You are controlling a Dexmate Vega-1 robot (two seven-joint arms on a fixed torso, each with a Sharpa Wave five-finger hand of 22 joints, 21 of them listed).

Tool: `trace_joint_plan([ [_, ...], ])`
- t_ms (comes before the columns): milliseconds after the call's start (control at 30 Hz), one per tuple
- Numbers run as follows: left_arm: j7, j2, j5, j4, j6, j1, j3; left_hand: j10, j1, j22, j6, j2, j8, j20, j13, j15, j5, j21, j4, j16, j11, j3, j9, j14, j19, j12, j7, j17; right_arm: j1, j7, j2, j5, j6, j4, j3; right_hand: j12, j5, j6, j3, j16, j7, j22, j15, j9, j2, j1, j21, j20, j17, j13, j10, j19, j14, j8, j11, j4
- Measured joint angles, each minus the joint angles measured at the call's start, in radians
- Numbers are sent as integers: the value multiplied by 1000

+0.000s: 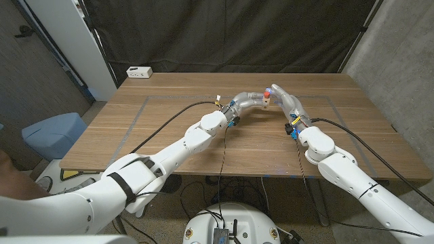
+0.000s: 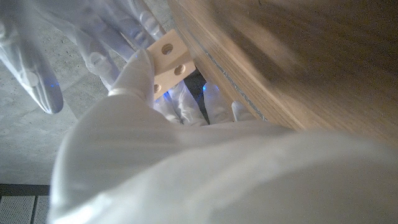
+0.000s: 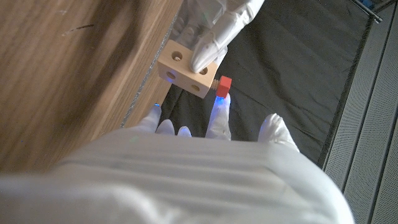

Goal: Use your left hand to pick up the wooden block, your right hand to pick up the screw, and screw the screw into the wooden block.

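Screw [image 3: 222, 86] shank hidden inside wooden block [image 3: 184, 70]

both arms reach in over the table and meet near its middle, toward twelve o'clock. the left hand [image 1: 247, 102] is raised, fingers closed around the wooden block [image 3: 184, 67]. the right hand [image 1: 285, 98], at its three o'clock, has a fingertip [image 3: 219, 107] against the red-headed screw [image 3: 222, 86].

The wooden block [image 3: 186, 67] is pale tan with dark round holes; the screw [image 3: 223, 86] beside it has a red head; the left hand [image 1: 249, 100] and right hand [image 1: 287, 100] wear translucent whitish gloves, with blue light at the right hand's fingertips [image 3: 217, 107]; under them the table [image 1: 169, 135] is brown wood grain; behind the hands hangs a black curtain [image 1: 230, 34].
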Motion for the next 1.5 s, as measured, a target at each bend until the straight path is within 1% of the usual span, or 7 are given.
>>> trace_joint_plan([
  [167,0,0,0,0,0,1,0,0,0,0,0,0,0,0,0,0,0,0,0,0,0,0,0,0,0,0,0,0,-1,-4,2,1,-2,-2,0,3,0,11,1,0,0,0,0,1,0,0,0,6,0,0,8,5,0,0,2,-8],
  [233,0,0,0,0,0,1,-1,0,0,0,0,0,0,0,0,0,0,0,0,0,0,0,0,0,0,0,0,0,-1,-6,2,2,-2,-2,1,3,0,15,1,0,3,0,0,3,0,0,0,6,0,0,14,5,0,0,-3,-8],
  [300,0,1,-1,0,0,2,-1,0,0,0,0,0,0,0,0,0,0,0,0,0,0,0,0,0,0,0,0,0,-1,-7,3,2,-2,-2,1,3,0,20,1,0,-2,0,0,3,0,0,0,9,0,0,14,9,0,0,-3,-8],
  [800,0,1,-1,-3,0,4,-1,0,0,0,0,0,-4,0,0,0,1,0,0,0,0,0,-1,0,0,0,0,1,-6,-15,5,8,-3,-2,6,3,0,48,5,6,5,0,0,3,0,0,8,13,-1,0,28,23,0,0,-3,-12],
  [900,0,1,-1,-4,0,5,-1,0,0,0,0,0,-4,5,0,0,1,0,0,0,0,0,-1,0,6,0,0,3,-8,-17,5,8,-3,-2,8,3,0,48,5,8,5,0,0,3,0,0,8,13,-2,0,32,23,0,0,-7,-12],
  [1233,0,1,-2,-4,0,5,-1,0,-4,0,0,-4,-2,5,0,0,1,0,0,0,0,0,0,0,6,0,0,3,-12,-20,5,9,1,-3,13,3,0,57,8,8,7,0,0,3,0,0,8,20,-2,0,44,38,0,0,3,-15],
  [1500,-5,-1,-4,4,-4,4,-1,6,-4,0,0,-4,-2,5,0,0,0,0,-1,0,1,1,0,0,5,0,0,3,-15,-24,4,10,1,-10,16,3,0,79,10,8,14,0,0,3,0,0,8,20,-2,0,57,45,0,0,-3,-17],
])
